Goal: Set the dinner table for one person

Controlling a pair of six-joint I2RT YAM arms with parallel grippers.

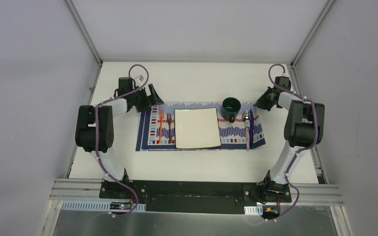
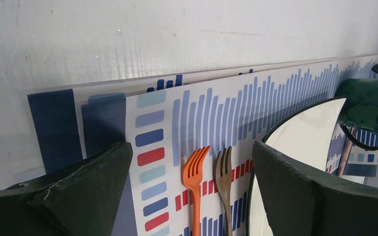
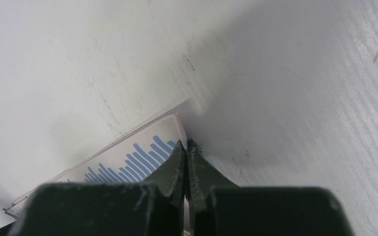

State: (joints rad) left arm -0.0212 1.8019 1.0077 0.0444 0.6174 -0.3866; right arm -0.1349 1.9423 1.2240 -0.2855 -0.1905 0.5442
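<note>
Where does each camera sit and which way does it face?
Top external: above and behind the robot, looking down on the dinner table; left arm and right arm show.
Left wrist: low at the placemat's left end, looking along it past orange fork, brown fork, plate and mug; open left tool frames it.
Right wrist: looking down at a placemat corner; shut right tool at it.
Shared by top and left wrist: forks, plate, mug.

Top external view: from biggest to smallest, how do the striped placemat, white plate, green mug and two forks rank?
1. Striped placemat.
2. White plate.
3. Green mug, by area covered.
4. Orange fork and brown fork: alike, so I won't rank them.
</note>
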